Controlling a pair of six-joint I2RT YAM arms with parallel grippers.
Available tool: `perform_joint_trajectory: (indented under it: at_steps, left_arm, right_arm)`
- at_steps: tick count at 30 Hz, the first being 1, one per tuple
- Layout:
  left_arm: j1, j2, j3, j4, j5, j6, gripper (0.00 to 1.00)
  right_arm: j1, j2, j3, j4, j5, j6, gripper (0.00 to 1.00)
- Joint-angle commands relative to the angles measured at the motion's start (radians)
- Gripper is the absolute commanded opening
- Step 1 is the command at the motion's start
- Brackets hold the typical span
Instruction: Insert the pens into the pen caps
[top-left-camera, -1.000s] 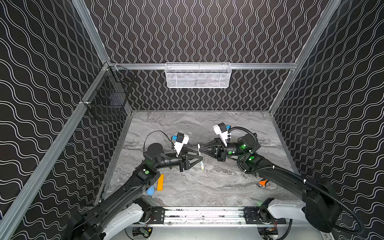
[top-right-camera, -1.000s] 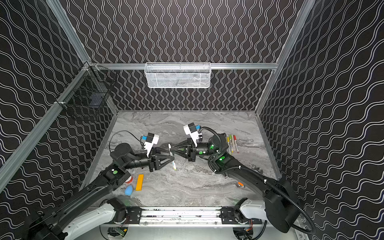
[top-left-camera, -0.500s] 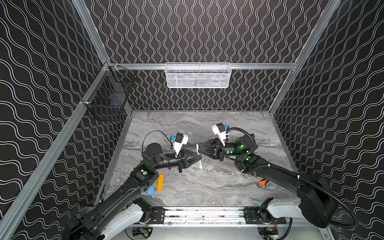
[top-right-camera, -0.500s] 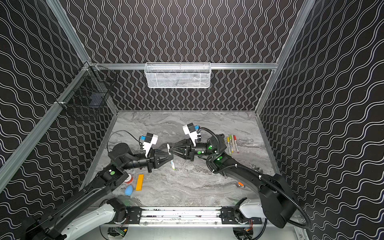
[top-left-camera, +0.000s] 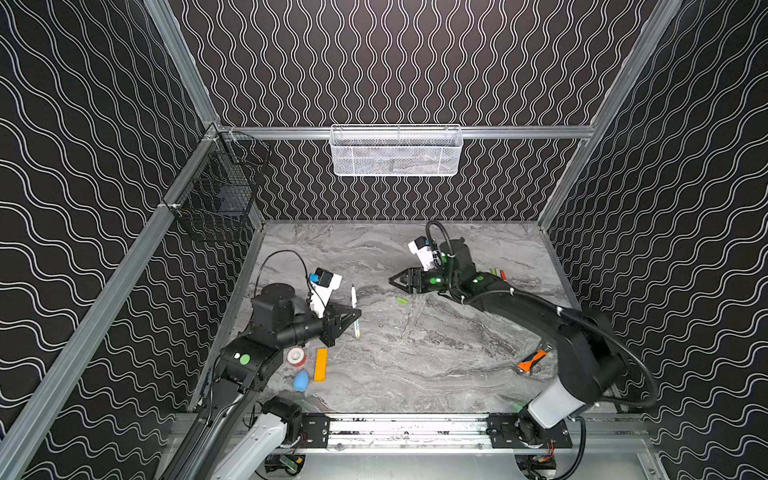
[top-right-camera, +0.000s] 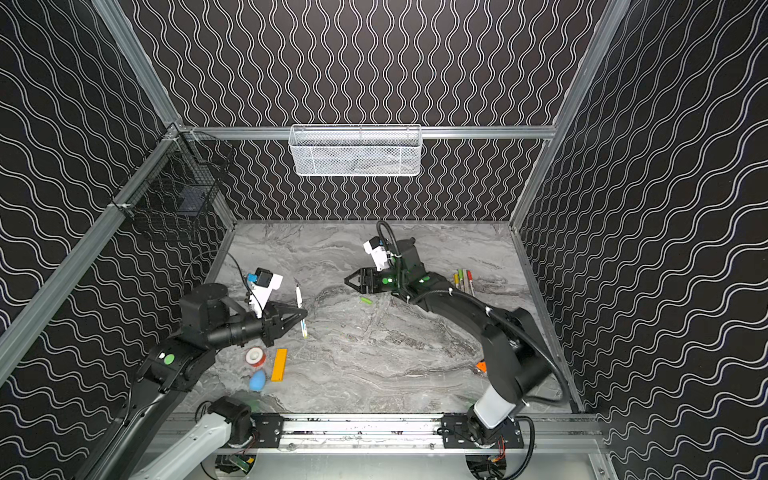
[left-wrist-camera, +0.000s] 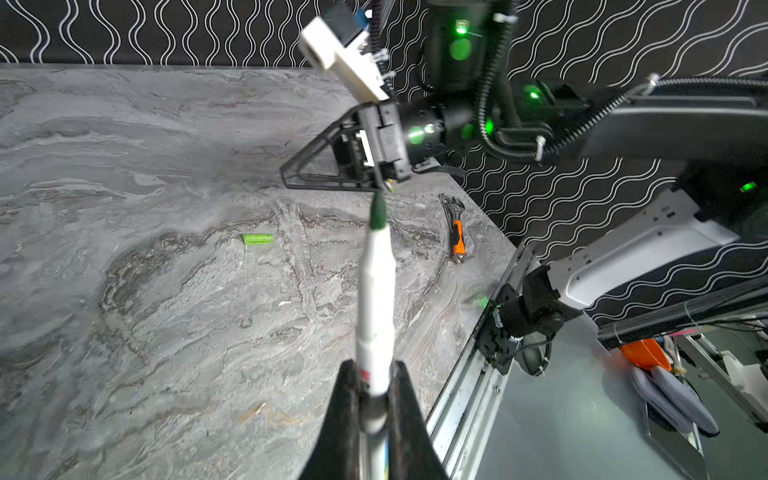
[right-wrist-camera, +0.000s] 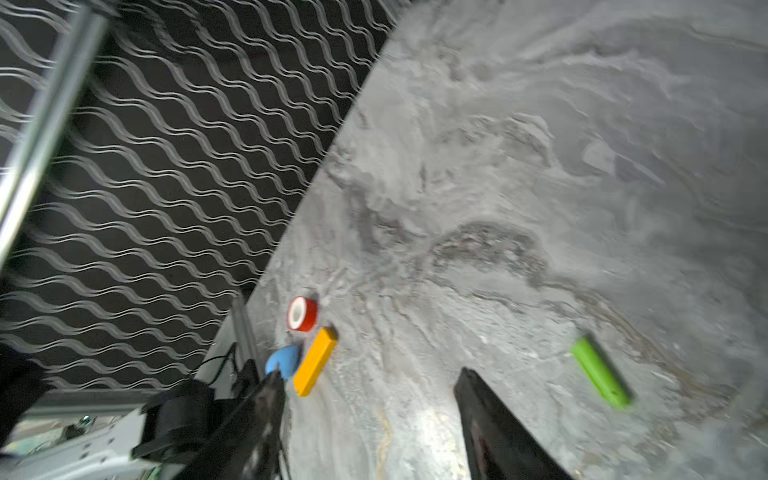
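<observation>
Pens first: you have one white-barrelled pen (top-left-camera: 353, 297) clenched in the left end effector (top-left-camera: 356, 314) at about 9 o'clock on the counter (top-left-camera: 415, 365), its dark green tip bare and pointing toward 12. Three or four more pens (top-right-camera: 463, 280) lie side by side at 3 o'clock, with yellow, green and red ends; the exact count is hard to make out. One cap (top-left-camera: 402, 300), a short bright green plastic tube, lies loose near the centre. Your right end effector (top-left-camera: 392, 281) hangs near it toward 12, jaws apart and empty.

At 7 o'clock sit one red tape roll (top-left-camera: 296, 356), one flat orange bar (top-left-camera: 321, 364) and one blue egg (top-left-camera: 301, 380). One orange-handled tool (top-left-camera: 534, 359) lies at 4.

Two containers hang on the walls: a white mesh basket (top-left-camera: 395, 151) at 12 and a black wire basket (top-left-camera: 216, 195) at 10. What they hold is unclear.
</observation>
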Motion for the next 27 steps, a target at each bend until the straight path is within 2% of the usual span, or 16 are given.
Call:
perform_joint_trajectory:
  at_steps: [1,8,14,27]
  left_arm:
    - [0.004,-0.016,-0.021,-0.021,-0.008,0.04,0.0]
    - [0.008,-0.027,-0.034,0.006,0.041,0.051,0.0]
    - [0.009,-0.038,-0.038,0.008,0.041,0.048,0.0]
    - [0.015,-0.023,-0.038,0.012,0.043,0.049,0.0]
  right_arm:
    - [-0.005,0.096,0.094,-0.261,0.12,-0.079,0.71]
    - [-0.02,0.29,0.232,-0.348,0.175,-0.118,0.73]
    - [-0.022,0.422,0.36,-0.436,0.148,-0.162,0.74]
    - [0.004,0.491,0.413,-0.527,0.096,-0.25,0.74]
